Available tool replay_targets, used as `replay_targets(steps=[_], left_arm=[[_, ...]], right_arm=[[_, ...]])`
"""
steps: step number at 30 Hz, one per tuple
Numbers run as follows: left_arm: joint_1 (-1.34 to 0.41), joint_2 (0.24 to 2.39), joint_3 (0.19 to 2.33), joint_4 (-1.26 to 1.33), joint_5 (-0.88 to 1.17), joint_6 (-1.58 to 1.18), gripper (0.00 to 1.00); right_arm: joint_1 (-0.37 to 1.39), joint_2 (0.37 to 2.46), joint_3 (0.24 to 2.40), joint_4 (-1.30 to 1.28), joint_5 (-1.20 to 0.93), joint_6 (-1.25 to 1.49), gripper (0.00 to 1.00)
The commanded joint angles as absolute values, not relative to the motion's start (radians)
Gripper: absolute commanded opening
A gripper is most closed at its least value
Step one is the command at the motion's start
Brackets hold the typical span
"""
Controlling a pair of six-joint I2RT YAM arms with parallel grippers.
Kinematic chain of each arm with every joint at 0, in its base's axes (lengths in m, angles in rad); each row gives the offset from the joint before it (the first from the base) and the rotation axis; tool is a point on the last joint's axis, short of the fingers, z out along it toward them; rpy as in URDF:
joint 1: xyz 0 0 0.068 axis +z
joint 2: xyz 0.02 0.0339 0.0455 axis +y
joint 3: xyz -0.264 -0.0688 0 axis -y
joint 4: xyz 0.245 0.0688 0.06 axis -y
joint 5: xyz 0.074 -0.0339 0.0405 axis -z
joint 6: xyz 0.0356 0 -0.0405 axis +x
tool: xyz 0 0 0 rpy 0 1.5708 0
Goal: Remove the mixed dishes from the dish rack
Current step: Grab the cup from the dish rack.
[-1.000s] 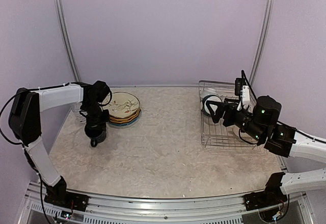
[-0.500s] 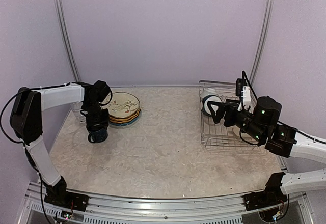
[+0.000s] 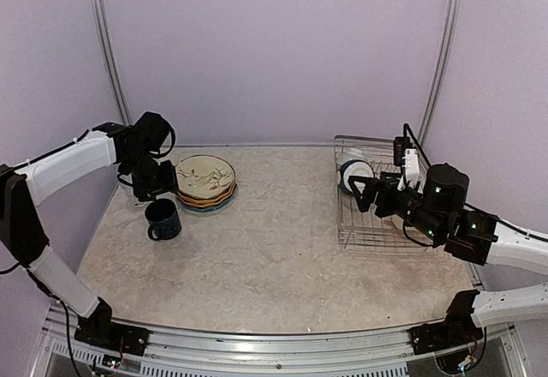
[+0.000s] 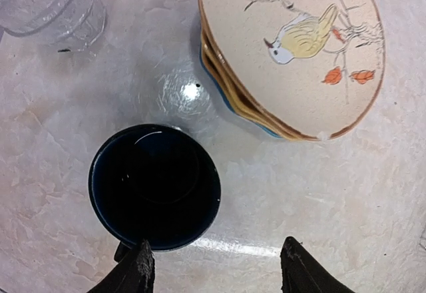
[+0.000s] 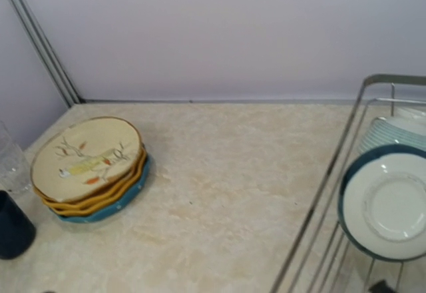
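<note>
From above, we see the left jaws above the dark blue mug on the worktop. The left wrist view alone shows them parted and empty. The right jaws gape wide, empty. Their wrist view shows the teal bowl on edge in the dish rack.

Left gripper hangs parted; right gripper reaches forward, spread wide.

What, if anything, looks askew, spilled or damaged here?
Nothing much: the dark blue mug stands upright and the plates are stacked neatly. The only oddity is a small pale nick on the top one's rim, possibly a chip.
</note>
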State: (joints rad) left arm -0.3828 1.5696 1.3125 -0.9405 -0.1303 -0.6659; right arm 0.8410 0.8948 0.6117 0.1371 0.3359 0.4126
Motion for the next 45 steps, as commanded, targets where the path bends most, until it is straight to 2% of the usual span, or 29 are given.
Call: replay_targets(steps=[1,4,10,14,19,23,31,35,40,45], left_arm=[[-0.395,1.428,1.377,-0.896,-0.132,-0.61,0.64],[-0.396,1.337,1.408,-0.816,-0.046,-0.532,0.71],[-0.369,1.278,1.539,-0.681,0.21,-0.413,0.98],[-0.327,1.292,1.581,-0.565,0.372,-0.402,0.99],[-0.217,1.322,1.547,-0.368,0.61,-0.536,0.99],[-0.169,1.333,1.502,-0.327,0.618,-0.574,0.99],[-0.18,1.259,1.352,-0.29,0.448,-0.471,0.99],[-0.172,1.25,1.345,-0.329,0.386,-0.483,0.99],[-0.132,1.196,1.279,-0.232,0.404,-0.579,0.99],[-0.081,1.177,1.243,-0.215,0.454,-0.637,0.99]], right_arm=[[0.829,0.895,0.622,0.071,0.373,0.412,1.0],[0.83,0.886,0.619,0.06,0.379,0.422,1.0],[0.828,0.877,0.618,0.042,0.387,0.441,1.0],[0.828,0.877,0.631,0.013,0.394,0.456,1.0],[0.828,0.874,0.652,-0.059,0.422,0.47,1.0],[0.827,0.886,0.711,-0.175,0.485,0.491,1.0],[0.746,0.942,0.792,-0.297,0.48,0.538,1.0],[0.64,1.032,0.854,-0.339,0.397,0.533,1.0],[0.552,1.178,0.934,-0.354,0.3,0.599,1.0],[0.545,1.337,1.016,-0.408,0.348,0.754,1.0]])
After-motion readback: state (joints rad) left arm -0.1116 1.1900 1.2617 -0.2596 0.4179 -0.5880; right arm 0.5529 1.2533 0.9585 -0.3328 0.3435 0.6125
